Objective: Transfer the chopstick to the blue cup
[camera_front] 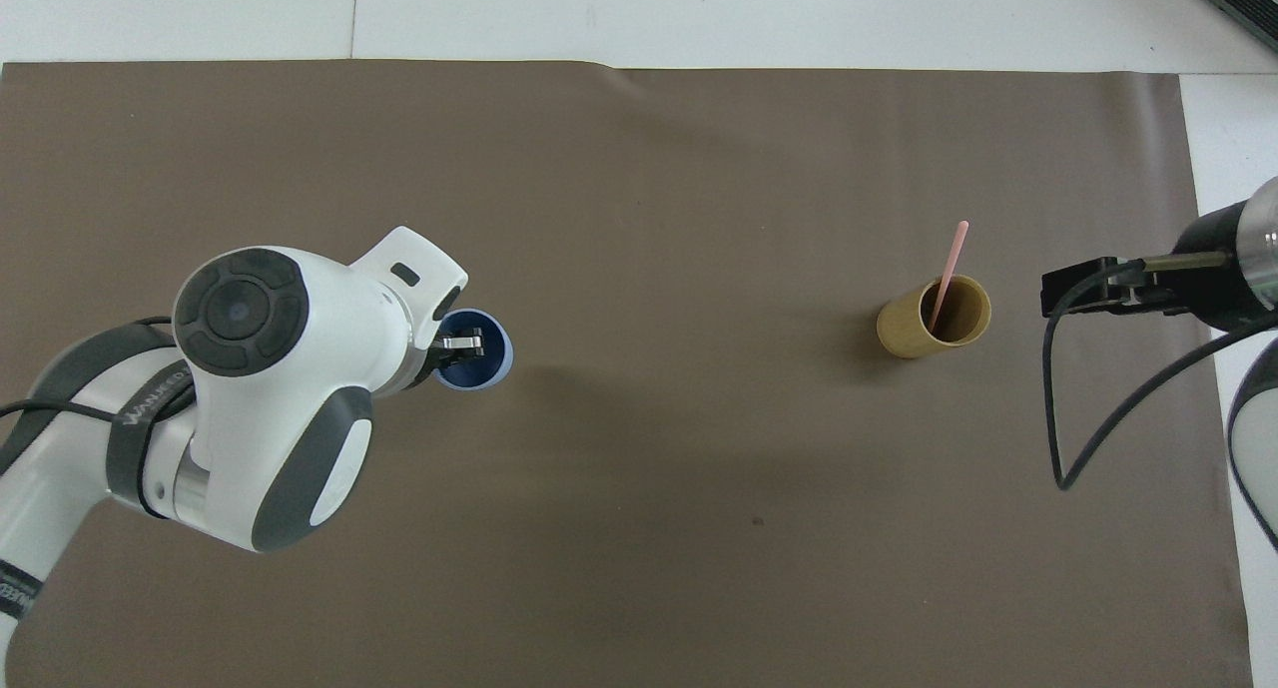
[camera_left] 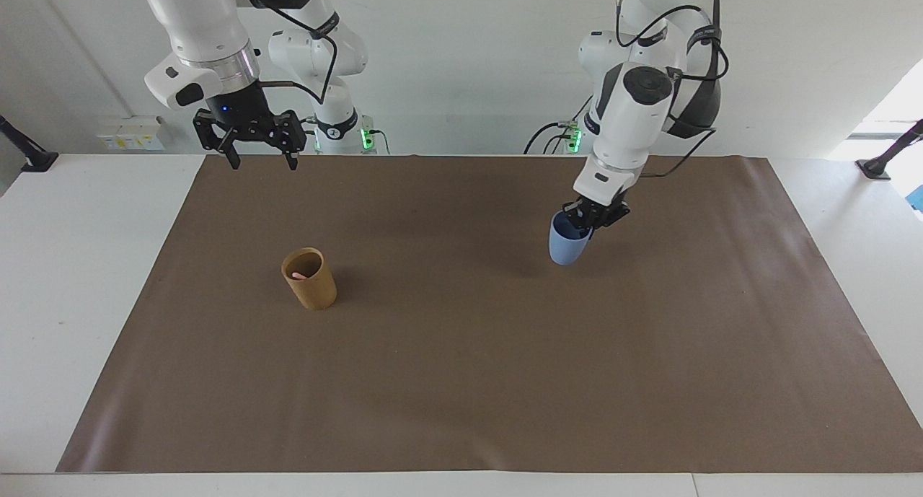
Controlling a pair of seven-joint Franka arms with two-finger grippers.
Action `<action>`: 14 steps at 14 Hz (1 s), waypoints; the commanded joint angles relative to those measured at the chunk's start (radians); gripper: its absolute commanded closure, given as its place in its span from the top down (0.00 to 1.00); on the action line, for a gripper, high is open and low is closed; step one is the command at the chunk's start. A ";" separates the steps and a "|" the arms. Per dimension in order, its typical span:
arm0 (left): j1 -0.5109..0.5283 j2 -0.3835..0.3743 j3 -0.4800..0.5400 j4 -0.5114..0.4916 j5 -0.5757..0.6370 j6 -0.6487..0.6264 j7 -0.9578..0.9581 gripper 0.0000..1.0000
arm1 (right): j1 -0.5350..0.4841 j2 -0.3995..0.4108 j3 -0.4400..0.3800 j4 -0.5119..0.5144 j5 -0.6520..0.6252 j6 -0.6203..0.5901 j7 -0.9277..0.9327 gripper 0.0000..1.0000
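Observation:
The blue cup (camera_left: 569, 246) is held upright over the mat, toward the left arm's end; it also shows in the overhead view (camera_front: 491, 370). My left gripper (camera_left: 586, 221) is shut on its rim from above, one finger inside (camera_front: 461, 344). The cup's base is clear of the mat. One pale-pink chopstick (camera_front: 948, 273) leans in the tan-brown cup (camera_front: 911, 331) (camera_left: 311, 285), which stands on the mat toward the right arm's end. Only the stick's pink tip (camera_left: 296, 274) shows in the facing view. My right gripper (camera_left: 261, 158) is open and empty, up in the air over the right arm's end of the mat.
A brown mat (camera_left: 461, 367) covers most of the white table (camera_left: 86, 266). Only the tan-brown cup stands on it, well apart from the blue cup.

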 commanded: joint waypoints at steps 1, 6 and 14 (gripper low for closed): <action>-0.094 0.076 0.018 0.048 0.027 0.032 -0.123 0.00 | -0.016 -0.016 0.001 -0.029 0.026 0.047 -0.026 1.00; -0.215 0.173 0.018 0.081 0.027 0.116 -0.247 0.00 | -0.020 -0.018 -0.007 -0.026 0.024 0.025 -0.028 1.00; -0.284 0.245 0.016 0.084 0.025 0.161 -0.320 0.00 | -0.023 -0.004 -0.010 -0.016 0.026 0.056 -0.029 1.00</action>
